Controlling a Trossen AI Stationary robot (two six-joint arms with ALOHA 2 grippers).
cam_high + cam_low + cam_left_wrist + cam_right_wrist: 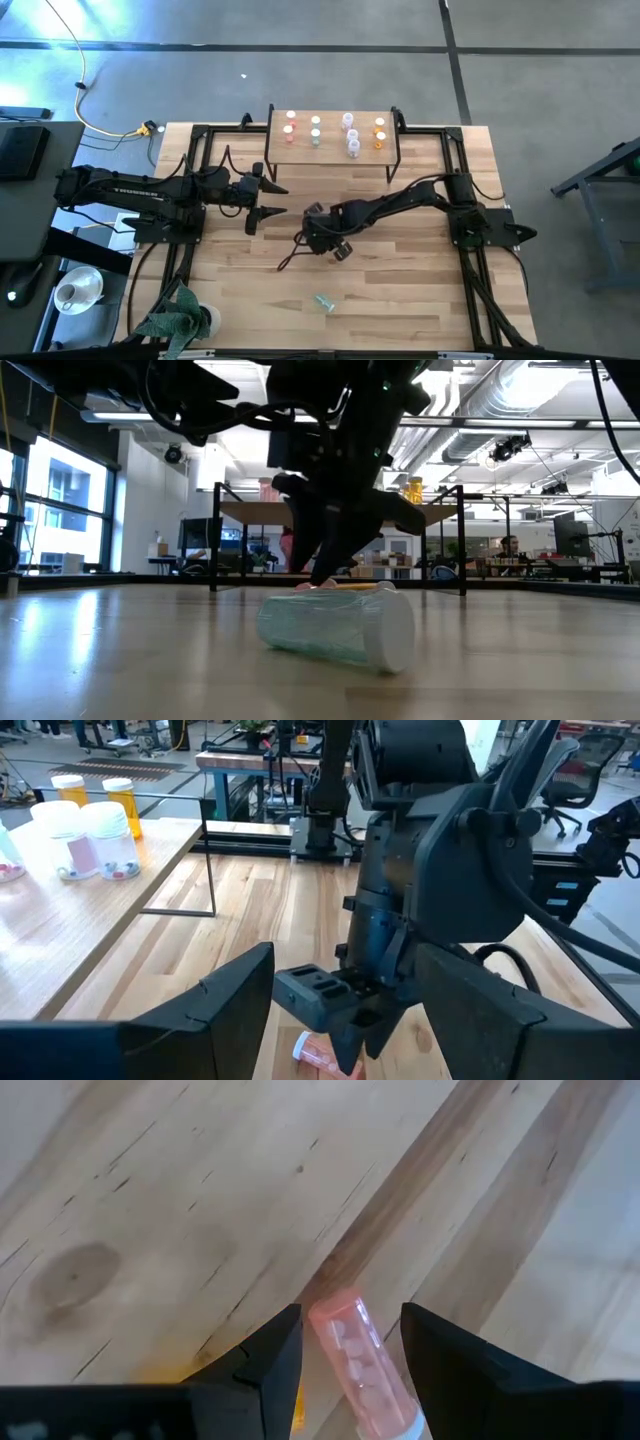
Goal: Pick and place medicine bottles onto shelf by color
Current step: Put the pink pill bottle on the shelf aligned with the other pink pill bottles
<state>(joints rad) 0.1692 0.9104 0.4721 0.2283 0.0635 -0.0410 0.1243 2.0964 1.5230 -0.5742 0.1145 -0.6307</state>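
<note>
Workshop table of pale planks, shelf (330, 152) at its far edge already carrying sorted bottles (352, 135).

Near the table's middle the right end effector (350, 1342) points down with its fingers (270, 1355) set either side of a pink bottle (358, 1360) lying flat, jaws half spread and not clearly pinching it yet; I judge it is lined up along the body to lift it cleanly. From overhead that bottle is hidden under the arm; the wrist cameras reveal it. Toward the left edge the left end effector (272, 198) waits, spread wide and empty. A pale green bottle (338, 628) lies toppled near the front edge, untouched.
</note>
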